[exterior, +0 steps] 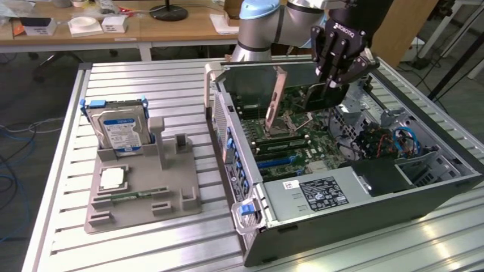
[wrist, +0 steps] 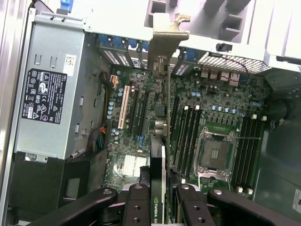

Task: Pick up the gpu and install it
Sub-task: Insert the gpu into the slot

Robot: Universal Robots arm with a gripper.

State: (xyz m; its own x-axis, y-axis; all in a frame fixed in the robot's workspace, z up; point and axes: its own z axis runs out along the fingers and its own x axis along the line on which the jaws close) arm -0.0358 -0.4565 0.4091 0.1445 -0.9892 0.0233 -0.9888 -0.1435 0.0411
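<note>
Clamps the claw point(exterior: 332, 85) on the gpu point(exterior: 318, 97), with jaws pressed to both flat faces near the card's upper edge. Holds it edge-down inside the open computer case point(exterior: 423, 187), over the motherboard point(wrist: 115, 155), with the metal end bracket point(wrist: 167, 35) pointing at the case's rear wall. Lines up, in the wrist view, roughly alongside the long expansion slots point(wrist: 138, 113). Looks not yet seated, without showing clearly whether touching the board. Should handle as light and stiff, yet fragile: thin board, exposed parts. Calls for a hold on cooler and board edge, as here, well away from the connector edge. Could tilt or slip if squeezed off-centre.
</note>
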